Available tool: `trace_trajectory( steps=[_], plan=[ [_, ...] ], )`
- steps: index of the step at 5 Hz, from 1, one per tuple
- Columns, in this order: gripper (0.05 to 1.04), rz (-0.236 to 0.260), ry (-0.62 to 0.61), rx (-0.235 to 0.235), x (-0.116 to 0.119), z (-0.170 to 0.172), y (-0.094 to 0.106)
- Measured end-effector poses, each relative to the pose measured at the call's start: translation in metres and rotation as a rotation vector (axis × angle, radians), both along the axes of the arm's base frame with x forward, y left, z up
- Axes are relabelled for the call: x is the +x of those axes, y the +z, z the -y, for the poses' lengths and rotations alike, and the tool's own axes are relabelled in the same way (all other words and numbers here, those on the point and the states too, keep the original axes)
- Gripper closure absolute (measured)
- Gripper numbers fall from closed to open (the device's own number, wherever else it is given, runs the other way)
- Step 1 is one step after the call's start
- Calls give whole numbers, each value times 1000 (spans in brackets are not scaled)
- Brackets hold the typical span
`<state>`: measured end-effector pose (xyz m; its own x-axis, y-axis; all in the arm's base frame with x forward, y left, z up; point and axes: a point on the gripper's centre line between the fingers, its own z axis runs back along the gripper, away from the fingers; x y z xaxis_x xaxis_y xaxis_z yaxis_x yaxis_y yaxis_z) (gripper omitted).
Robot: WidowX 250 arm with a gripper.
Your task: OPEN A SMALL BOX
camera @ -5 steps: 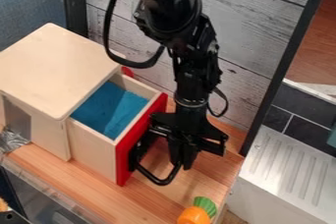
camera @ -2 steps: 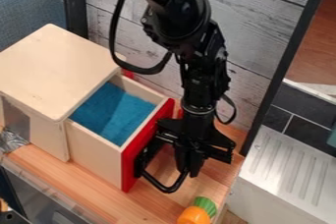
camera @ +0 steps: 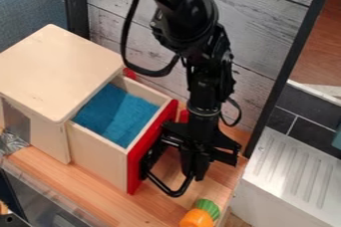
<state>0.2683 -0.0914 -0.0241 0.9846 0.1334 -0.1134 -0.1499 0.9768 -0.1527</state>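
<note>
The black gripper [camera: 194, 169] hangs down in front of the drawer, at the right end of the drawer's black loop handle [camera: 164, 186]. It overlaps the handle there, and whether it grips it is hard to make out. The small box [camera: 60, 69] is pale wood with a flat lid. Its drawer [camera: 96, 156] stands well out toward the right, showing a blue cloth-like lining [camera: 116, 114] inside. A red front panel [camera: 136, 159] carries the handle.
An orange and green toy vegetable [camera: 198, 217] lies at the counter's front right. Behind the arm rises a grey plank wall [camera: 259, 32]. A white ridged unit [camera: 293, 171] stands to the right of the wooden counter [camera: 86, 191].
The gripper has moved a little to the right and down. The drawer has slid slightly farther out of the box along with it.
</note>
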Motion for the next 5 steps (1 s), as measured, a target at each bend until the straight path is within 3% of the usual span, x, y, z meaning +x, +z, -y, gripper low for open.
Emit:
trace_trajectory(
  steps=[2, 3, 4, 5],
  plan=[
    [921, -5, -7, 0, -4, 2, 1],
    [696, 23, 7, 56, -15, 4, 20],
    [390, 123, -28, 111, -29, 10, 56],
    [120, 216, -75, 127, -48, 14, 98]
  ],
)
